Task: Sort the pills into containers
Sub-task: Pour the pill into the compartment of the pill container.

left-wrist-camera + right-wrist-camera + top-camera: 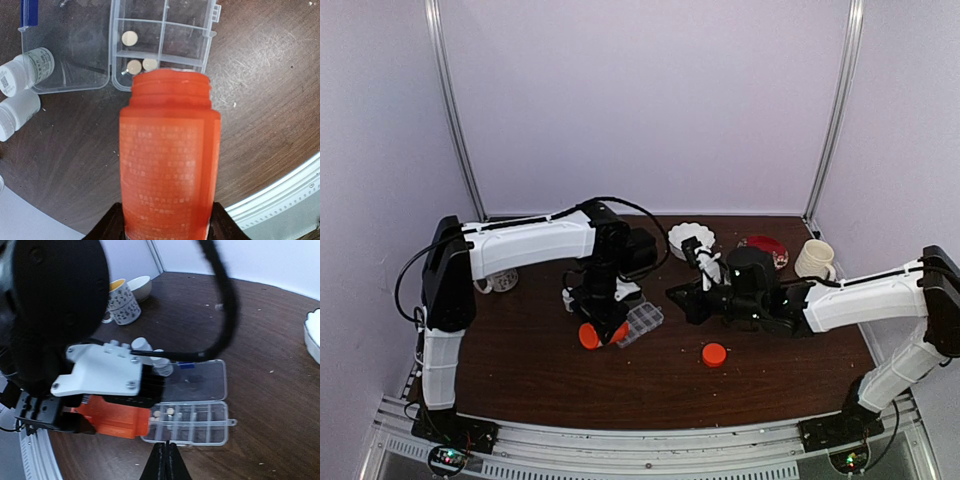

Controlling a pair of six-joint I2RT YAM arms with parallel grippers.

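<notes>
My left gripper (pixel 167 227) is shut on an open orange bottle (pixel 170 160). The bottle lies tilted with its mouth over the near corner of the clear organizer box (pixel 165 30). Three pale round pills (pixel 134 66) lie in two of its compartments; its lid (pixel 65 55) lies flat open beside it. In the top view the left gripper (pixel 604 322) holds the bottle (pixel 590 336) beside the organizer (pixel 643 322). My right gripper (pixel 166 460) is shut and empty, its tips in the air to the right of the organizer. Pills (pixel 171 411) show next to the bottle's mouth (pixel 142 422).
Two small white bottles (pixel 22 75) lie by the open lid. An orange cap (pixel 714 353) lies on the table in front of the right arm. A white scalloped bowl (pixel 690 238), a red plate (pixel 765 248) and a cream mug (pixel 814 258) stand at the back.
</notes>
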